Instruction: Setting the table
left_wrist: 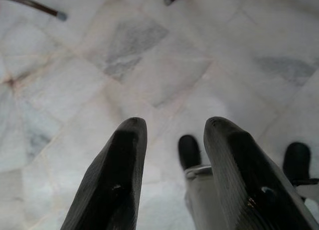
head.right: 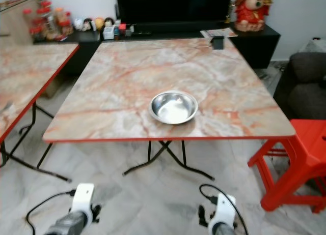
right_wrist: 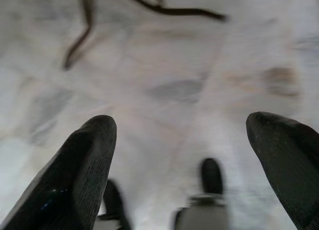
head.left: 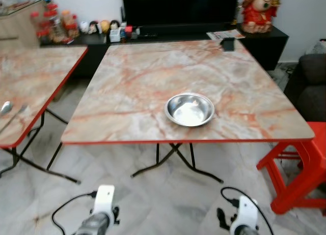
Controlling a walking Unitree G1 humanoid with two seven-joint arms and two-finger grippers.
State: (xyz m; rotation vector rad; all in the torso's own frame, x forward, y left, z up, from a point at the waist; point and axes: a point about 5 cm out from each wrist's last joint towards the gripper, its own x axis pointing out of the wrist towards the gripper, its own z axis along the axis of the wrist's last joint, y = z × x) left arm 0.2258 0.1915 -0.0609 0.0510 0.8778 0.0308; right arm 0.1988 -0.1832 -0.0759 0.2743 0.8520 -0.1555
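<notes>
I see the steel bowl sitting upright and empty on the marble-patterned counter, close to its near red edge. Past the bowl, at the counter's far corner, stands a small black box. To the bowl's right, beside the counter, is a red plastic stool. A second counter stands to the bowl's left, with a spoon on it. Both arms hang low over the marble floor: the left pincer has its fingers slightly apart, holding nothing; the right pincer is spread wide, empty.
</notes>
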